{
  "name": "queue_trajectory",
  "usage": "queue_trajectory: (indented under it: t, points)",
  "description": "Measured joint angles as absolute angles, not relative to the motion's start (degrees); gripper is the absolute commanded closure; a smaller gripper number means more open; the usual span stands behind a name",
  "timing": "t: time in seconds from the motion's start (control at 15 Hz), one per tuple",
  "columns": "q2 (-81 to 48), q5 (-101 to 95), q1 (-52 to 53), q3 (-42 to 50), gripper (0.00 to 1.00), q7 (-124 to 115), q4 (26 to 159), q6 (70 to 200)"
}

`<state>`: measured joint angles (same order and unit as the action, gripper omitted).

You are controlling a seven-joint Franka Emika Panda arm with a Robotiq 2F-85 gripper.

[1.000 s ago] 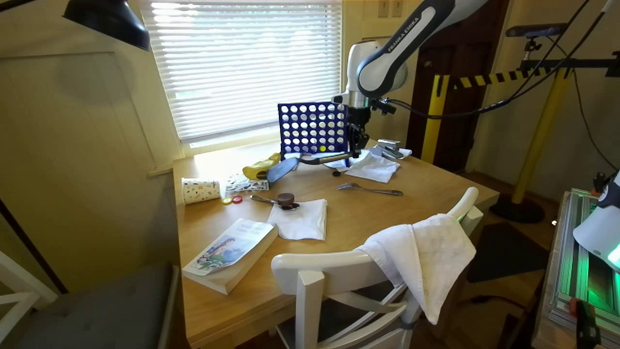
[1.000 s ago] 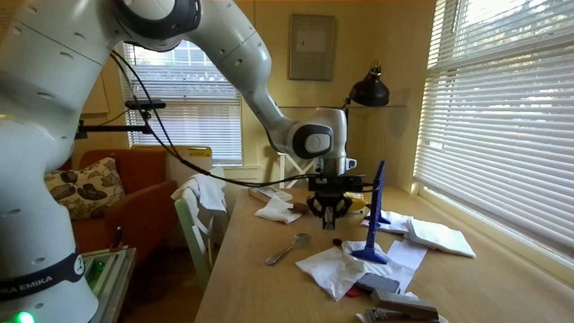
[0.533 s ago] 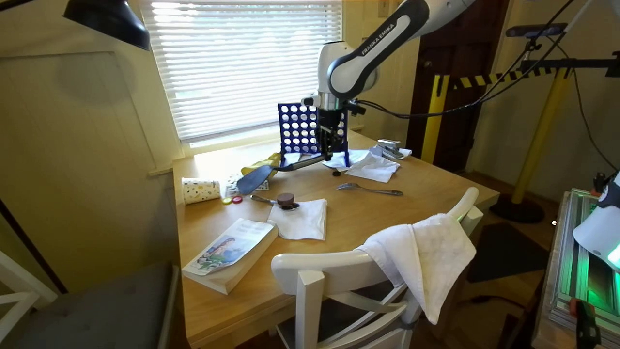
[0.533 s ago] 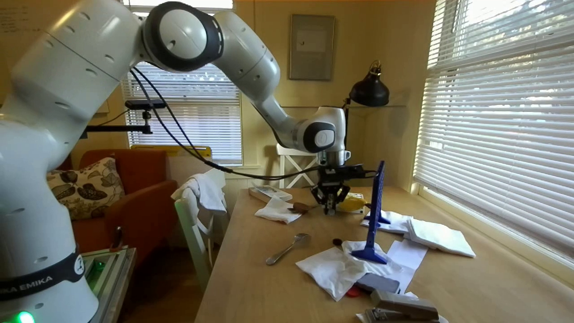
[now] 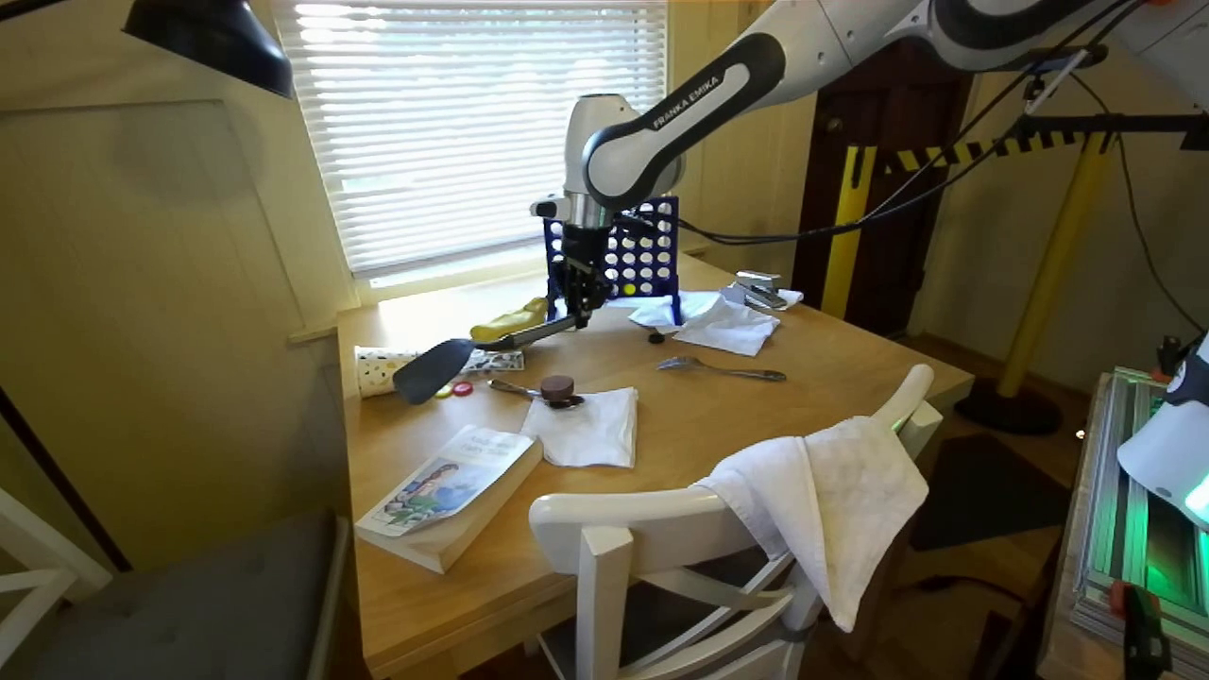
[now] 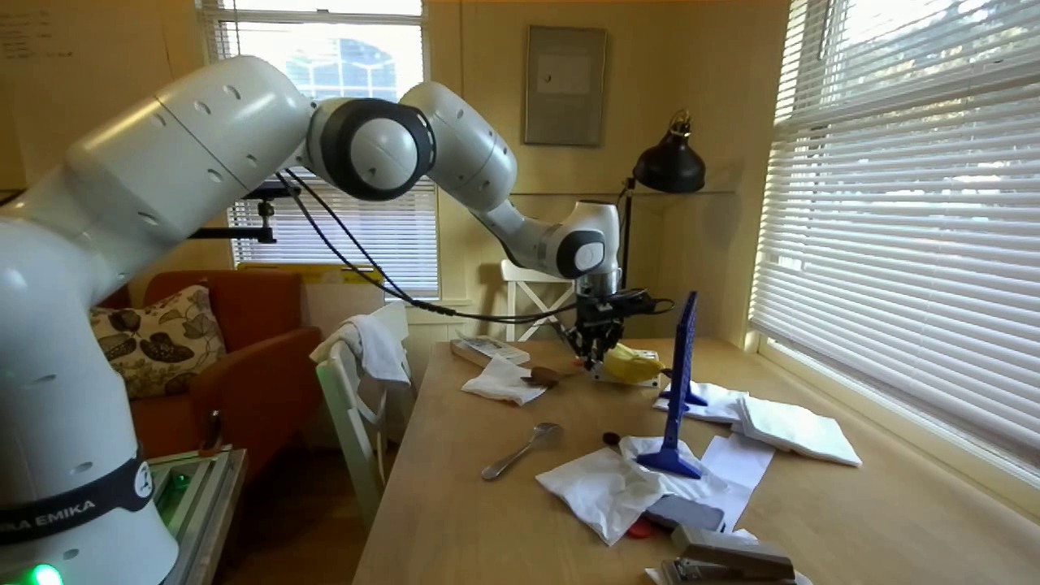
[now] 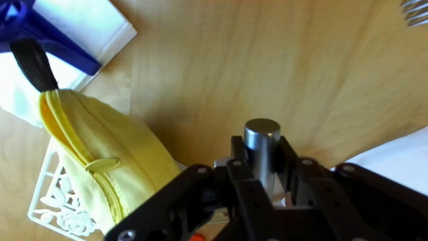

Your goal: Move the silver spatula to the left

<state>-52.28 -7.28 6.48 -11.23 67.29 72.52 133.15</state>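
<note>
Spatula (image 5: 458,354), jaws nearly closed, gripping handle (image 7: 262,145)

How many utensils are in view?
3: dark-bladed silver spatula in the black gripper; silver fork on the wooden table; metal spoon partly on the white napkin. Others may be hidden.

Arm (image 6: 382,154) outstretched, closed gripper (image 7: 262,147) downward

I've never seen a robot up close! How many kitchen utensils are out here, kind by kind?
Spatula: 1, held between the fingers
Fork: 1, lying on the table
Spoon: 1, partly over a white napkin
Total: 3 in sight
</note>
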Motion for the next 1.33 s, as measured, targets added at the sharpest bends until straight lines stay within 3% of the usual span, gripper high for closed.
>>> queue_trajectory:
  t: [0.73, 0.8, 0.87, 0.93, 1.33]
  points:
    - [-64.95, -7.26, 8.51, -12.10, 0.94, 74.15, 55.28, 127.22]
    - [-65.96, -7.26, 8.60, -11.92, 0.75, 74.57, 54.11, 127.18]
    - [-66.89, -7.26, 8.70, -11.83, 0.49, 74.88, 52.98, 127.02]
    - [-67.78, -7.26, 8.79, -11.79, 0.49, 75.10, 51.89, 126.76]
    - [-70.41, -7.22, 9.38, -11.82, 0.07, 75.95, 46.47, 124.40]
